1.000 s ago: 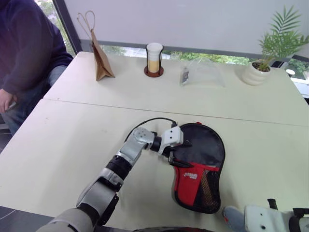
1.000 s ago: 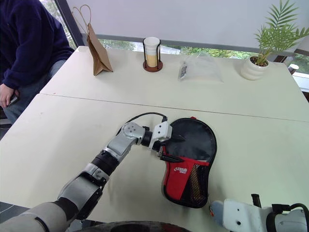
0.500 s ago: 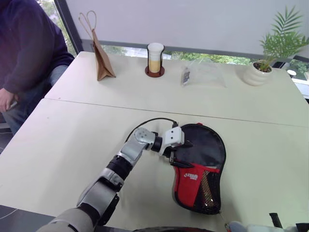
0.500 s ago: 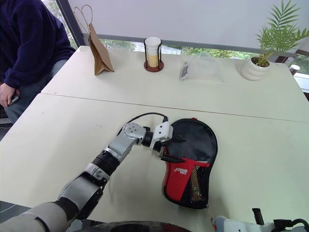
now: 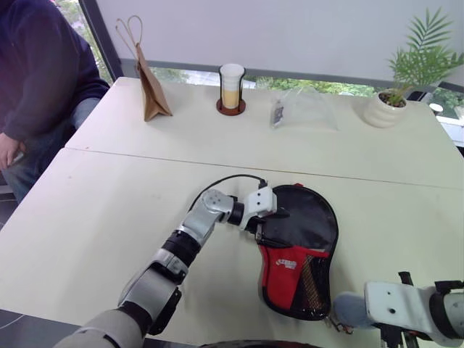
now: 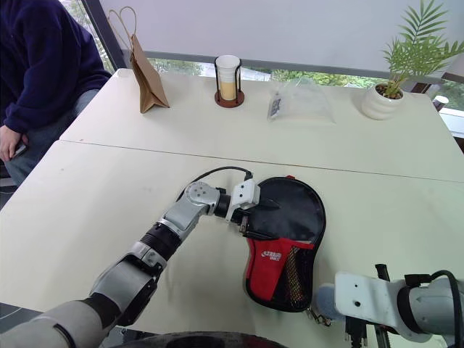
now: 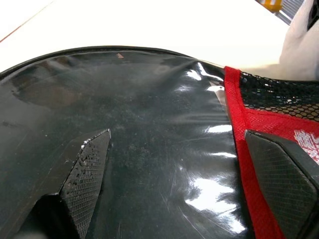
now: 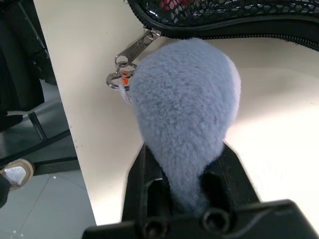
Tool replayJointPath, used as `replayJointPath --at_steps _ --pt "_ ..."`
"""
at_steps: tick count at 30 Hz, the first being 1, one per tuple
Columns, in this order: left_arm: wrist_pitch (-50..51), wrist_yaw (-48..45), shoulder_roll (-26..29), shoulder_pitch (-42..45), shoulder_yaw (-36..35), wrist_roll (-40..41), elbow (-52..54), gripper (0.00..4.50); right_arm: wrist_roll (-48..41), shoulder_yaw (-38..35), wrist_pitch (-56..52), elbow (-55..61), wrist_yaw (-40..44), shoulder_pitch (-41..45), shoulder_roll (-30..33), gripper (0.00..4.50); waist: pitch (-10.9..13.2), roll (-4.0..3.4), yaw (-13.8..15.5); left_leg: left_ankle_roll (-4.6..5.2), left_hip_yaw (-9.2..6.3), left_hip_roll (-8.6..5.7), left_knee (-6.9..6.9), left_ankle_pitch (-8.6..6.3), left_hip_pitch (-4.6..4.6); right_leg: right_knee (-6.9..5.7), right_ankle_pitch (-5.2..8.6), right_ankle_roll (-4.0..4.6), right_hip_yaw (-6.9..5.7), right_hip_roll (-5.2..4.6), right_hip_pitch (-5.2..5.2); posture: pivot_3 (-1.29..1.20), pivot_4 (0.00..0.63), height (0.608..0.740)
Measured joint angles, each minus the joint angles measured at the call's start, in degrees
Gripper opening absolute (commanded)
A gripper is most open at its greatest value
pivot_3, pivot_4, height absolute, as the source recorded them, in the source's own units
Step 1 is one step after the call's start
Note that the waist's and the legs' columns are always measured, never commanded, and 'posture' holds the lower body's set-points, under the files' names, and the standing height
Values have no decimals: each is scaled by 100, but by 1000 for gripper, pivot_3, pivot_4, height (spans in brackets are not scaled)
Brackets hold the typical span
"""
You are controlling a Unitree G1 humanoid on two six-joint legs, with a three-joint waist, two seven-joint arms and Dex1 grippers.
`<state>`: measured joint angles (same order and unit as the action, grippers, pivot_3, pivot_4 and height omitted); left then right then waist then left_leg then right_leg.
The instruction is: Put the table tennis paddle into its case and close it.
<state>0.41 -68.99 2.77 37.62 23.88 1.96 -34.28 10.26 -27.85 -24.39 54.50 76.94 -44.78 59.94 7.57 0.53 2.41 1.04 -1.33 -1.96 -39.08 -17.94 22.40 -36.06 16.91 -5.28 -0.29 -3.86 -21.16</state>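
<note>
The case [image 5: 308, 246] lies flat on the white table [image 5: 109, 210], black round end toward the far side, red panel with mesh pocket toward me. My left gripper [image 5: 274, 228] is open, and its fingers [image 7: 89, 169] rest on the case's glossy black face at its left edge. At the case's near end, my right gripper [image 8: 184, 149] is shut on the grey fluffy ball [image 8: 184, 99]. The ball hangs by a ring from the zip pull [image 8: 132, 50] at the case's zipped edge. The table tennis paddle is hidden.
Along the far side stand a brown paper bag [image 5: 151, 87], a cup in a holder [image 5: 231, 88], a clear plastic bag [image 5: 304, 112] and a potted plant [image 5: 395, 98]. A person sits at the far left [image 5: 36, 72]. The table's near edge runs just below the case.
My right gripper dropped toward the near edge with the fluffy ball, then came back up beside the case's near end. The left arm and the case stayed put.
</note>
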Motion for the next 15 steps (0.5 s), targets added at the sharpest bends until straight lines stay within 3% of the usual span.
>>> replayJointPath --at_steps 5,15 --pt "-12 50 14 45 -38 3 -16 4500 -322 -71 -344 -89 272 525 188 4361 1 -2 -5 0 0 0 0 0 0 0 -1 -2 0 0 -1 0 150 740" --pt "724 -197 416 394 -580 525 147 4500 -1873 -1746 -1922 -656 1192 2141 648 4444 70 -37 -7 -6 -2 0 8 3 22 -12 -5 -9 -1 0 -30 0 150 740"
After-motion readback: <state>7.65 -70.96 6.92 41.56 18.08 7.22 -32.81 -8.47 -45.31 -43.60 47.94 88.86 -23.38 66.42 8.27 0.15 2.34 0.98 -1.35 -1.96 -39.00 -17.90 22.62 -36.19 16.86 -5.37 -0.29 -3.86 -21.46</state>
